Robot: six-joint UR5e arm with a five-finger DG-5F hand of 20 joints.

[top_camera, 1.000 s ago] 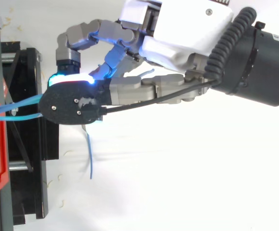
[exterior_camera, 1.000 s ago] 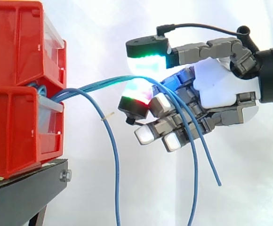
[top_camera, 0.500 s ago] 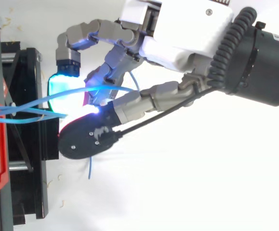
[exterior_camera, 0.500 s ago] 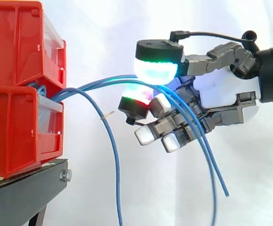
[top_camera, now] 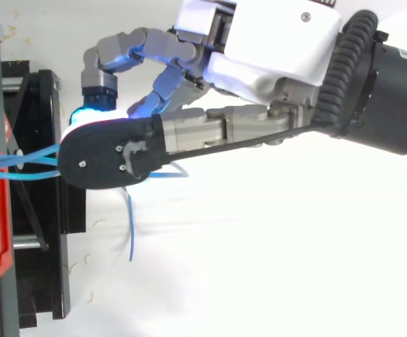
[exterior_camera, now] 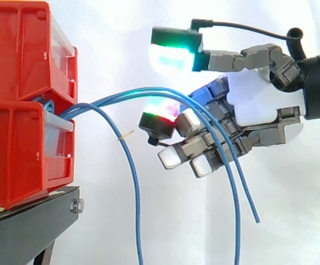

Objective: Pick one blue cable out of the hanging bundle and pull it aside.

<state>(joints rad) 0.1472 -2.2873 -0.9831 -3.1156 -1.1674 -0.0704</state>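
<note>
Blue cables (exterior_camera: 83, 106), thin, light, floppy, prob. slippery: two draped over robot hand (exterior_camera: 259, 102), thumb raised clear, no pinch; take one nr its arch.

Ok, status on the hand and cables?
Hand open, thumb pad above blue cables, no pinch. Two run across the fingers; third cable hangs apart. Nothing blocking.

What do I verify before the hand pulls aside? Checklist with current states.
1. Cables anchored at the red bins: ok, they emerge between the two.
2. Hand at the bundle: ok, two blue cables run across it.
3. Single cable isolated: not ok, both cross the hand together.
4. Third cable clear of the hand: ok, it hangs apart, nearer the bins.
5. Secure grip on a cable: not ok, no pinch.
</note>
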